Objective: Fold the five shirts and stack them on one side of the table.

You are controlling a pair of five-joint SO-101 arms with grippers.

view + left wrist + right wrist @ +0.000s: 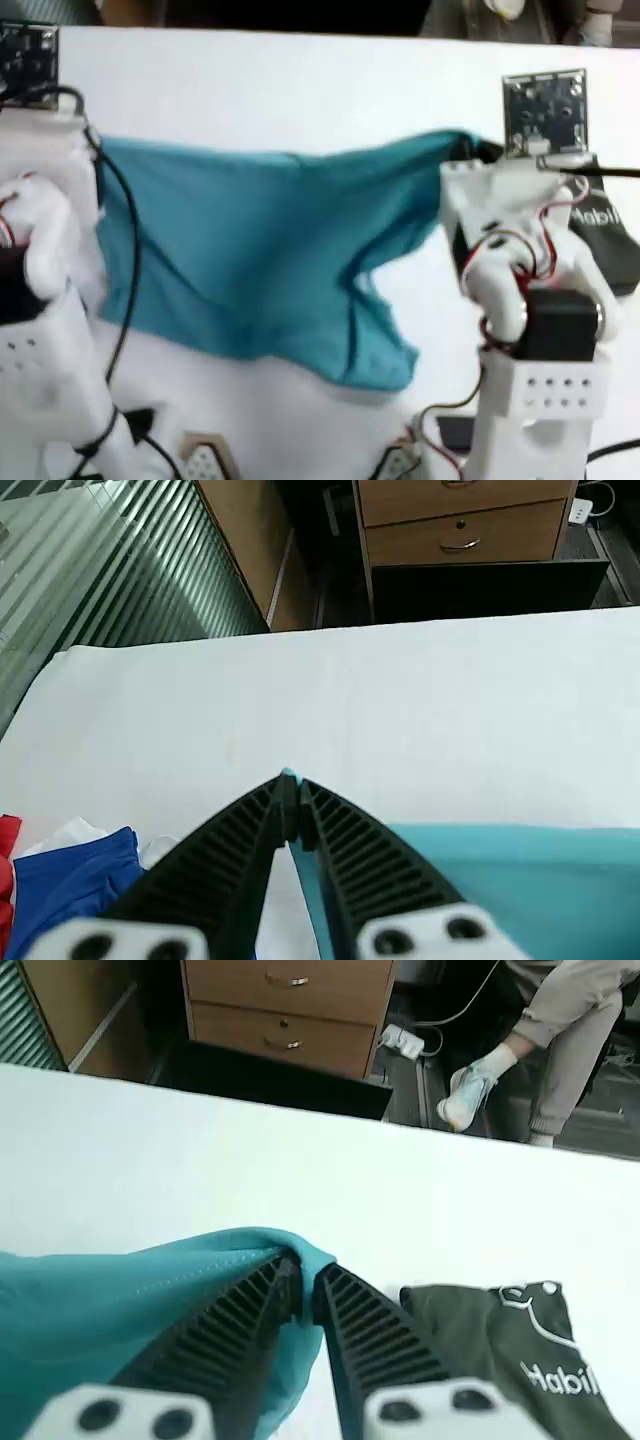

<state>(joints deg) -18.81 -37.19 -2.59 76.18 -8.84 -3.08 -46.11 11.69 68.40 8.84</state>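
Left tool [288,785] and right tool [305,1280] each pinch the limp, draping teal shirt [260,250].

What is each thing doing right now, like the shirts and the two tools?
teal shirt, unfolded, stretched between both tools.
left tool, shut on the teal shirt's edge.
right tool, shut on the teal shirt's edge.
dark shirt, lying on the table, not held.
blue shirt, bunched on the table, not held.
upper drawers, shut.
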